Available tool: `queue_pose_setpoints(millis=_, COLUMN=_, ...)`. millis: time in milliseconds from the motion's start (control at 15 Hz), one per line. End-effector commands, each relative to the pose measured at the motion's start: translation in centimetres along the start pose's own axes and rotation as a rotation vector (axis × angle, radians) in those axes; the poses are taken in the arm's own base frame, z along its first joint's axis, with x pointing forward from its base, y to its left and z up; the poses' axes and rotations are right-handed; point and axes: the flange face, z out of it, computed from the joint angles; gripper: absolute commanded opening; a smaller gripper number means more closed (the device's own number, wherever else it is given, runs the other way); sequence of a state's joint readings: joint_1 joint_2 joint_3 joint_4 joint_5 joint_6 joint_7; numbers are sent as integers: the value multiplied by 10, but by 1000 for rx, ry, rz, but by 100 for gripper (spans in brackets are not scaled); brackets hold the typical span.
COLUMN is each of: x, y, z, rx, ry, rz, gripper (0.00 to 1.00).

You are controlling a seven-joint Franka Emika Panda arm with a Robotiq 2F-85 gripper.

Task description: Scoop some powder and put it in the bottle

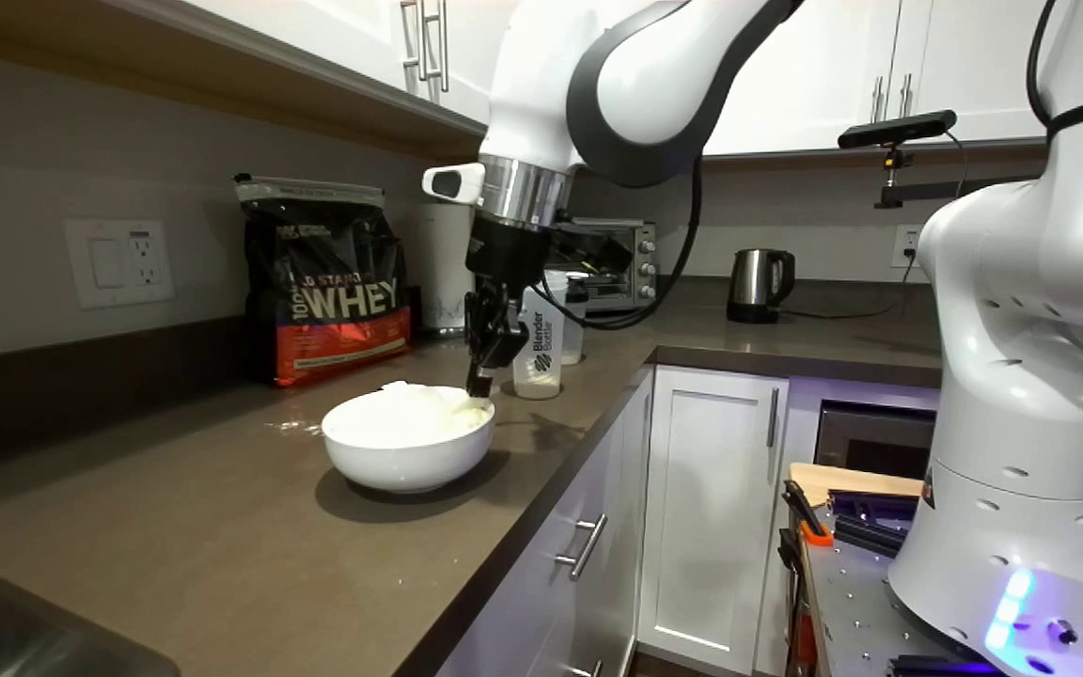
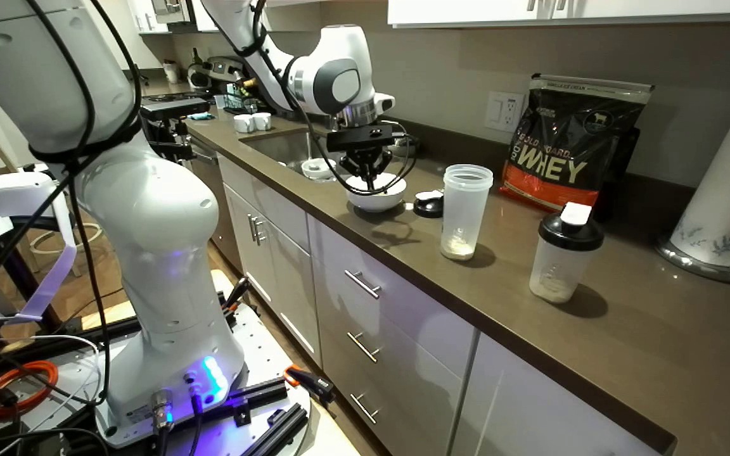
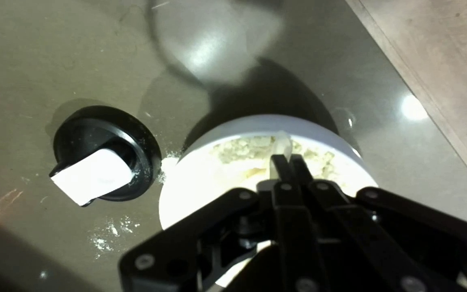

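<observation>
The task looked partly done. Over the glossy white round bowl (image 1: 407, 464), the black two-fingered gripper (image 3: 290, 159) had its fingers (image 3: 281, 168) clenched together, directly above the pale off-white fine powder (image 3: 239, 152); whether they pinched the pale translucent handle-like strip (image 3: 283, 142) at their tips could not be told. Lifting a scoopful, carrying it across and tipping it out seemed left to do. The tall, lidless, translucent plastic bottle (image 2: 466, 212) stood upright, apart from the fingers and to their right in both exterior views, with a little powder already at its bottom. The bowl beneath the fingers was heaped full. Farther from them stood a black-lidded translucent plastic cup (image 2: 561, 261), a pale layer low inside. Left of the fingers in an exterior view, the black-and-red WHEY bag (image 1: 335, 287) hid its contents.
</observation>
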State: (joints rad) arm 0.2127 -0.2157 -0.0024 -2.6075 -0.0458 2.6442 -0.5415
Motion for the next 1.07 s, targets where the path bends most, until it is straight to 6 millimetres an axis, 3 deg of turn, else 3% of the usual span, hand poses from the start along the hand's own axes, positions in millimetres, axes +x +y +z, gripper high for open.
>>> queue_pose_setpoints(millis=0, x=0, y=7, z=-5, rx=-18, ry=19, rz=-19, gripper=2)
queue_pose_setpoints(millis=1000, x=7, y=17, z=-15, rx=-66, ry=33, rz=-27, gripper=3)
